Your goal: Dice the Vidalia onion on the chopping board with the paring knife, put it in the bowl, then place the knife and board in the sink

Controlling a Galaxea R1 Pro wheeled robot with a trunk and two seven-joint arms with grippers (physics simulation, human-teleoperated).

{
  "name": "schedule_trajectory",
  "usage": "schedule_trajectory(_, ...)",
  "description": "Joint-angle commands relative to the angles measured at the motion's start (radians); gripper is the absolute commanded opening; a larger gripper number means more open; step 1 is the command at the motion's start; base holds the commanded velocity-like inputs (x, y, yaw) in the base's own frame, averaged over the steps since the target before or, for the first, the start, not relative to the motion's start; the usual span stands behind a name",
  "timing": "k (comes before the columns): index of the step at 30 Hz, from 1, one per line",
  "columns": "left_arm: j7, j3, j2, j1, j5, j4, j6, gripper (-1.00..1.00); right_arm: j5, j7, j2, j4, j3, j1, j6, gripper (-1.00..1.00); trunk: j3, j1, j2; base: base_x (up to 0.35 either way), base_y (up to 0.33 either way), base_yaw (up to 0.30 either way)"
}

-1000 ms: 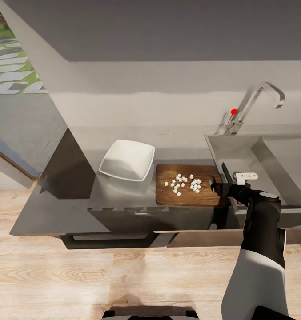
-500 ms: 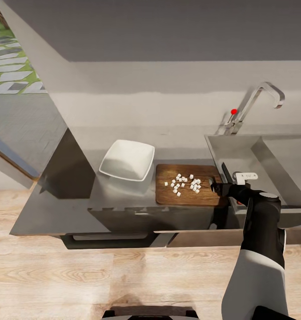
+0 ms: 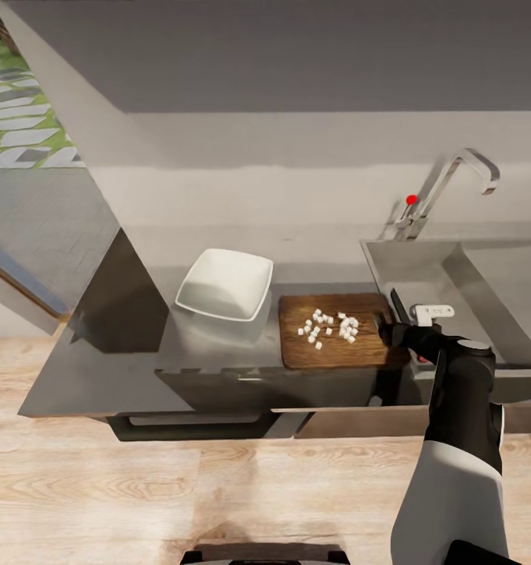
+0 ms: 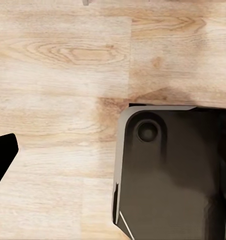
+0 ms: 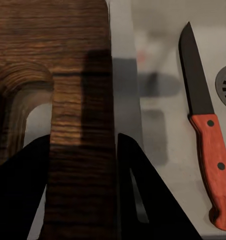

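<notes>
While the right hand (image 3: pixel 392 333) sits at the right edge of the chopping board (image 3: pixel 340 342) in the head view, the board lies on the bench (image 3: pixel 124 345) with its right end against the sink (image 3: pixel 422 271) rim. Diced Vidalia onion (image 3: pixel 331 326) lies as small white chunks on the board's middle, just left of the hand. White bowl (image 3: pixel 225 283) stands on the bench just left of the board, apart from it. Chrome tap (image 3: pixel 445 184) with red knob (image 3: pixel 412 199) rises behind the sink.

Right wrist view: the two dark fingers (image 5: pixel 143 200) of the right hand (image 5: pixel 82 195) stand one on each side of a strip of the chopping board (image 5: pixel 57 65), closed onto it at its handle cut-out. Paring knife (image 5: pixel 205 125) lies flat on the grey sink (image 5: pixel 153 100) floor, beside the hand and apart from it, red handle nearer the camera, dark blade pointing away. Drain (image 5: pixel 225 86) shows just beside the blade.

Left wrist view: wooden floor (image 4: pixel 57 75) and a dark part of the robot's base (image 4: pixel 168 175). One dark fingertip (image 4: pixel 1 155) shows at the edge; the left hand's opening cannot be told.
</notes>
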Motion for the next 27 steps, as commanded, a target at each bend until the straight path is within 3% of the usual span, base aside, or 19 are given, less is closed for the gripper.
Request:
schedule_trajectory(1, 0.005, -0.008, 0.001, 0.000, 0.009, -0.002, -0.002, 1.00, 0.010, 0.010, 0.001, -0.001, -0.002, -0.001, 0.001, -1.00, 0.000, 0.001, -0.002, 0.000, 0.000, 0.000)
schedule_trajectory(27, 0.005, -0.008, 0.002, 0.000, 0.009, -0.002, -0.002, 1.00, 0.009, 0.010, 0.001, 0.006, -0.002, -0.001, 0.001, -1.00, 0.039, 0.001, -0.002, 0.000, 0.000, 0.000)
